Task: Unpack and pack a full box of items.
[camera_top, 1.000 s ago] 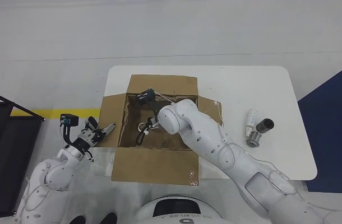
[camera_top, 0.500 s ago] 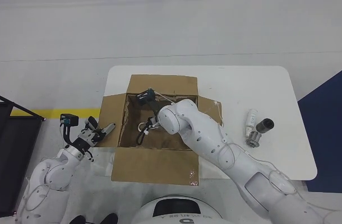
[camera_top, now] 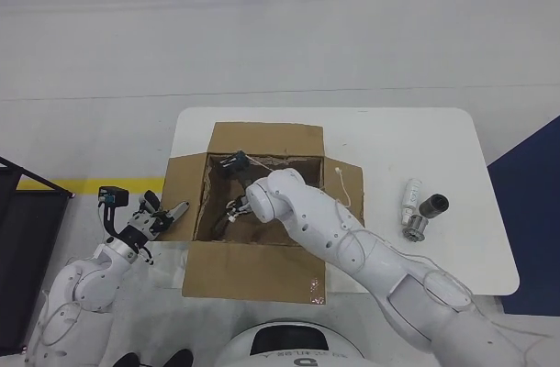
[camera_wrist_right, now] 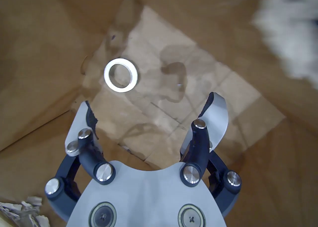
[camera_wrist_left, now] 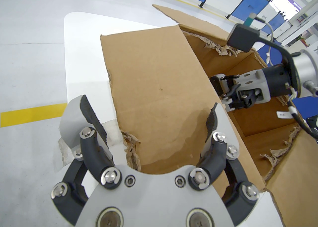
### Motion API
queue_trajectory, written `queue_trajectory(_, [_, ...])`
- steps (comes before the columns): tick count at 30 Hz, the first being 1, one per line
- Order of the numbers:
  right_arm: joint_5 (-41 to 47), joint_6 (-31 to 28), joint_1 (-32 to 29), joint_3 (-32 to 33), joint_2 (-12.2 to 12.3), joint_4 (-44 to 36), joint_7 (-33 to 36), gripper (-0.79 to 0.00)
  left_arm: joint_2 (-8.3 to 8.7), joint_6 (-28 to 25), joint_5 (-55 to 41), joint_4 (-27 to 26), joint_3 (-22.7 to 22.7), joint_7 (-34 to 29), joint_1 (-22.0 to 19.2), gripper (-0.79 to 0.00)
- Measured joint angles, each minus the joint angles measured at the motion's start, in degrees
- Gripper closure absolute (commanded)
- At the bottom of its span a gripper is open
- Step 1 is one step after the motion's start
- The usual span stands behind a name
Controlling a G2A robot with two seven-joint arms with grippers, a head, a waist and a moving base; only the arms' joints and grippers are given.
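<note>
Ring [camera_wrist_right: 107, 75] on box [camera_wrist_right: 203, 94] floor

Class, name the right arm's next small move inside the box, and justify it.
Probably lower the right end effector toward the metal ring until its open fingers straddle it. The ring lies flat on the box floor, beyond the fingertips, and the end effector holds nothing.

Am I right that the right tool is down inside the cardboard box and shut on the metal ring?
Not quite: the right tool is inside the cardboard box but open; the metal ring lies free on the box floor, as the right wrist view shows.
</note>
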Motion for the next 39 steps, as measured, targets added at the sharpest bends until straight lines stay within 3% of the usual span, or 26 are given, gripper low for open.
queue_trajectory(7, [0.0,0.0,0.0,0.0,0.0,-0.1,0.0,-0.785,0.00,0.0,0.0,0.0,0.0,0.0,0.0,-0.785])
queue_trajectory(8, [0.4,-0.6,-0.5,0.2,0.0,0.0,-0.7,-0.416,0.00,0.0,0.0,0.0,0.0,0.0,0.0,-0.785])
queue_trajectory(14, [1.3,-0.7,-0.9,-0.9,-1.6,6.1,-7.9,-0.197,0.00,0.0,0.0,0.0,0.0,0.0,0.0,-0.785])
queue_trajectory(18, [2.0,-0.2,-0.8,-1.7,-2.7,8.3,-10.4,-0.129,0.00,0.0,0.0,0.0,0.0,0.0,0.0,-0.785])
queue_trajectory(27, [-1.0,2.8,-0.1,-5.0,-5.4,13.0,-12.8,-0.182,0.00,0.0,0.0,0.0,0.0,0.0,0.0,-0.785])
queue_trajectory(31, [-2.6,4.3,0.2,-6.5,-6.6,14.8,-12.2,-0.163,0.00,0.0,0.0,0.0,0.0,0.0,0.0,-0.785])
queue_trajectory(34, [-4.1,5.8,0.4,-7.3,-7.4,15.9,-11.3,-0.092,0.00,0.0,0.0,0.0,0.0,0.0,0.0,-0.785])
queue_trajectory(35, [-4.6,6.4,0.3,-7.4,-7.6,16.1,-11.1,0.000,0.00,0.0,0.0,0.0,0.0,0.0,0.0,-0.785])
queue_trajectory(39, [-6.5,8.5,-0.4,-7.1,-7.6,15.2,-10.6,0.000,0.00,0.0,0.0,0.0,0.0,0.0,0.0,-0.785])
